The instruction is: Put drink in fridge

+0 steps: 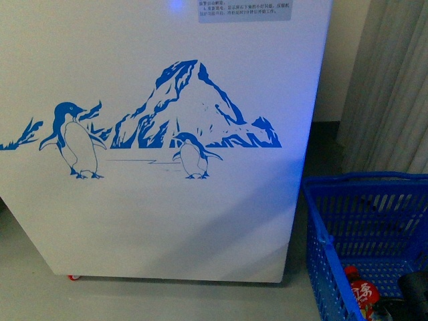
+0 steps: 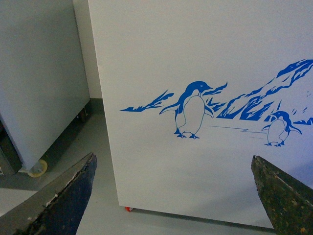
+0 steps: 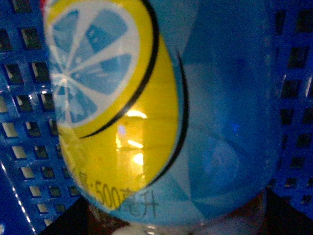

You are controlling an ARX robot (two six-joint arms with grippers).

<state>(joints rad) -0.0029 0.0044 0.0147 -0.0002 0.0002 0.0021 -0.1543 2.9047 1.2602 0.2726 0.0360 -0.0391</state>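
Observation:
The fridge (image 1: 167, 214) fills the front view as a white wall with a blue penguin-and-mountain decal; its lid is out of view. The drink (image 1: 363, 293), with a red cap and a red label with white characters, stands inside the blue basket at the lower right. My right gripper (image 1: 409, 294) shows only as a dark shape beside it and is shut on the drink. In the right wrist view the drink's yellow-blue label (image 3: 146, 98) fills the frame. My left gripper (image 2: 173, 205) is open and empty, low in front of the fridge (image 2: 195, 63).
The blue plastic basket (image 1: 361, 200) stands on the grey floor to the right of the fridge; its mesh (image 3: 19, 98) surrounds the bottle. A plain grey-white cabinet (image 2: 39, 73) on casters stands left of the fridge. A curtain (image 1: 394, 87) hangs at the far right.

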